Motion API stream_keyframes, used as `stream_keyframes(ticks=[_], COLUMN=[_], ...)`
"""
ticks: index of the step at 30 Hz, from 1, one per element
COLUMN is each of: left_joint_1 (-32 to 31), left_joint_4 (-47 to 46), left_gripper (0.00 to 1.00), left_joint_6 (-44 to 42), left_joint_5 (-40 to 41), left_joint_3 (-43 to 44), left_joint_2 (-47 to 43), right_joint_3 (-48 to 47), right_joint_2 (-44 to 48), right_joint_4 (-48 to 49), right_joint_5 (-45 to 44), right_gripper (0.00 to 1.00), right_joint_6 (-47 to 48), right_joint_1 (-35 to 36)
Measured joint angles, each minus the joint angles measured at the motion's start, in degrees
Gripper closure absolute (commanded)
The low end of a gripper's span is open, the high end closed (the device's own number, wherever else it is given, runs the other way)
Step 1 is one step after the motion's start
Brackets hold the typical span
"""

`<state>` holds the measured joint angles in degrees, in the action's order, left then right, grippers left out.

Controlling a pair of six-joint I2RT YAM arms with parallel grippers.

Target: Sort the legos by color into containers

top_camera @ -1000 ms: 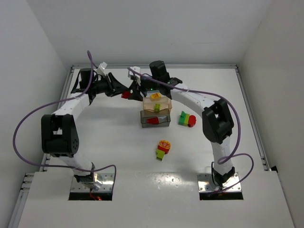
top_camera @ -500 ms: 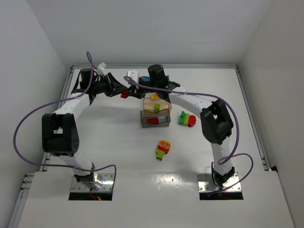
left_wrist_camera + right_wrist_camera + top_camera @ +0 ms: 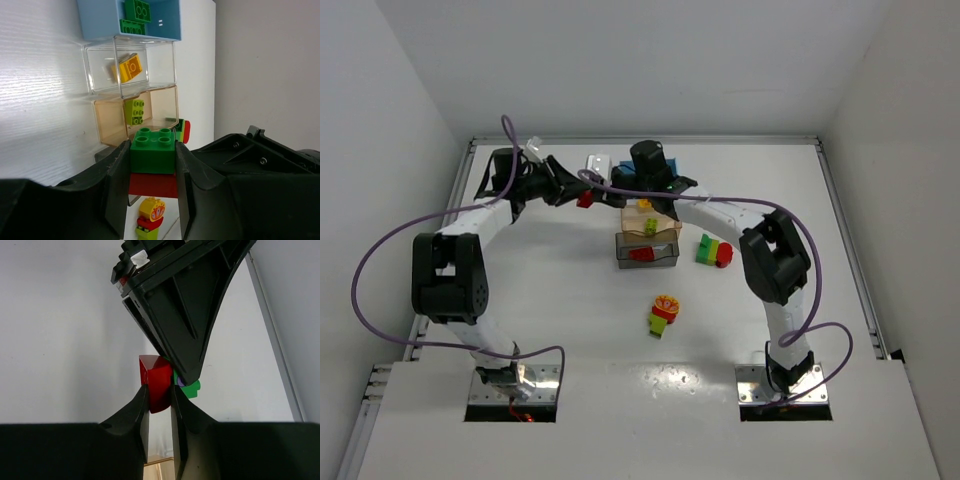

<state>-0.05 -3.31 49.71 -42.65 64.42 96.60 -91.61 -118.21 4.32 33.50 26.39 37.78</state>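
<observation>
Nearest, toward 6 o'clock from the bins on the counter [image 3: 560, 290], a yellow-red-green clump [image 3: 663, 313] is seen lying alone. At 2 o'clock from it, a green-yellow-red clump [image 3: 713, 251] is lying just beside the grey bin [image 3: 647, 264], at that bin's 3 o'clock. A red piece [image 3: 641, 254] is contained in the grey bin. Toward 12 o'clock the bins are lined up wall to wall: orange-tan bin [image 3: 107, 122] with a lime brick [image 3: 134, 111], clear bin [image 3: 100, 67] with a yellow brick [image 3: 129, 67], blue bin [image 3: 100, 22] with green bricks [image 3: 136, 15]. At 10 o'clock from the row, a green-on-red pair [image 3: 152, 160] is gripped from both sides. It is pinched between the fingers of the left end effector [image 3: 151, 152], and its red half is clamped by the right end effector [image 3: 158, 390].
</observation>
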Motion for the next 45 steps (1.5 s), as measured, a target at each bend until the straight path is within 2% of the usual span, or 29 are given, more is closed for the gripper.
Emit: stream_keyframes(ticks=[8, 14, 20, 28, 37, 41, 42, 45], left_joint_1=[-0.79, -1.03, -1.11, -5.38, -12.74, -14.25, -14.6, -15.06], left_joint_4=[-0.15, 1.62, 6.54, 13.07, 17.11, 17.94, 18.21, 18.29], left_gripper=[1.0, 1.0, 1.0, 1.0, 1.0, 1.0, 0.96, 0.94], left_joint_6=[-0.24, -3.89, -10.45, -20.24, -23.61, -24.0, -24.2, -24.87], left_joint_5=[0.31, 2.1, 5.44, 10.86, 12.92, 14.1, 14.62, 16.26], left_joint_3=[0.79, 3.74, 8.46, 19.85, 22.43, 30.25, 32.22, 37.7], left_joint_2=[0.17, 1.03, 2.8, 7.74, 11.02, 17.16, 18.71, 23.1], right_joint_3=[1.18, 1.18, 2.27, 9.42, 17.46, 20.09, 20.41, 20.72], right_joint_2=[0.0, 0.0, 2.25, 12.31, 20.61, 22.86, 23.19, 24.09], right_joint_4=[-5.2, -10.08, -13.53, -14.14, -12.98, -12.92, -12.79, -12.52], right_joint_5=[6.45, 10.82, 11.34, 7.98, 3.34, 2.03, 1.7, 1.27], right_gripper=[0.99, 0.99, 0.99, 0.99, 0.99, 0.99, 0.99, 0.99], right_joint_6=[0.46, 0.74, 1.01, -3.8, -12.02, -14.73, -15.21, -16.5], right_joint_1=[0.74, 0.72, -0.9, -8.33, -18.36, -21.9, -22.45, -23.04])
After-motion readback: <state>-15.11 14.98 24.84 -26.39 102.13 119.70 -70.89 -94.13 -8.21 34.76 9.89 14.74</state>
